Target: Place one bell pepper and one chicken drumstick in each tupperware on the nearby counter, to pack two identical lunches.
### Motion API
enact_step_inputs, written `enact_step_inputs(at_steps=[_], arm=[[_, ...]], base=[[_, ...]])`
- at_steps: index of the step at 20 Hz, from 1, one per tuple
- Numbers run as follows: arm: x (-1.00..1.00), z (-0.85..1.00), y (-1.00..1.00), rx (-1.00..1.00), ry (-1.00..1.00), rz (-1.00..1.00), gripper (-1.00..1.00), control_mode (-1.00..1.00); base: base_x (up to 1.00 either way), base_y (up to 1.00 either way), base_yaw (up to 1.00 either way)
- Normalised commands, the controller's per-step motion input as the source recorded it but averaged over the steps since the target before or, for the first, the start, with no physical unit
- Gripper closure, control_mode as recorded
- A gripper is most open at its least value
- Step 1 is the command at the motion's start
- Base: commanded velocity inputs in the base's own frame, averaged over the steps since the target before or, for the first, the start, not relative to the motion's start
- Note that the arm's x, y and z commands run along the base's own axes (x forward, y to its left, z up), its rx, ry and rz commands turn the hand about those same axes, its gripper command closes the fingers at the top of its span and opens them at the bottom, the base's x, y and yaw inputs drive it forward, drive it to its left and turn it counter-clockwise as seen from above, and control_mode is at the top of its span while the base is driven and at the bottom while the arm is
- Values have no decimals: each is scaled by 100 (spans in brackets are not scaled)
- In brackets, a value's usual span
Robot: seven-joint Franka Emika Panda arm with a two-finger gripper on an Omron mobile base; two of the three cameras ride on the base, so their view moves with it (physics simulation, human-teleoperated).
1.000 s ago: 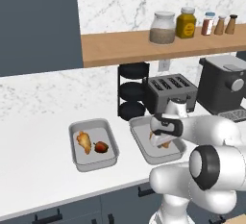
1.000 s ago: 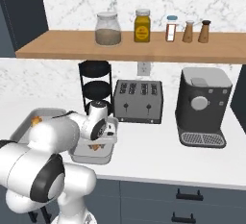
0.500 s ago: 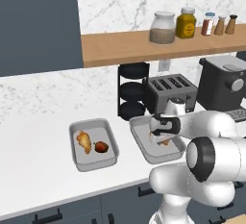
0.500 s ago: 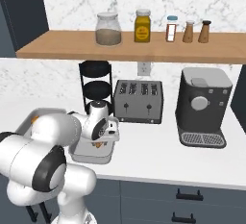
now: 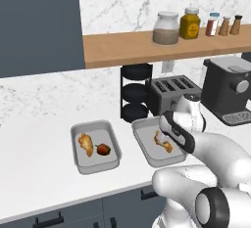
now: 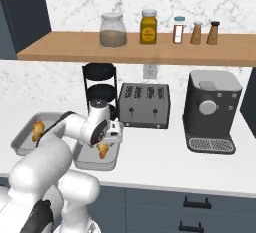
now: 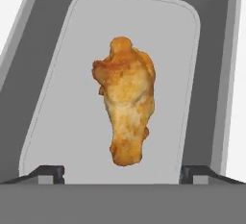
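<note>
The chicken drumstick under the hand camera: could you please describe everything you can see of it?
The chicken drumstick is a lumpy, golden-orange piece with a crisp-looking roasted skin, narrow at one knobbly end and broader through the middle. It lies flat on the floor of the right-hand light-grey tupperware, roughly along the tray's length and clear of the rim. No pepper shows beside it. The tool hangs just above it, wide open, its fingertips apart on either side and not touching it.
</note>
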Motion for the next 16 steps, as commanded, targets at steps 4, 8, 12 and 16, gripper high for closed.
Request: enact_step_inputs(at_steps=[4,8,12,16], arm=[[-87,97,34,0,-14,0,-100,-100],[-73,100,32,0,-11,0,-100,-100],[-76,100,28,0,-9,-1,-100,-100],[-74,100,14,0,-10,-1,-100,-100]], base=[[0,0,0],[0,0,0],[0,0,0],[0,0,0]])
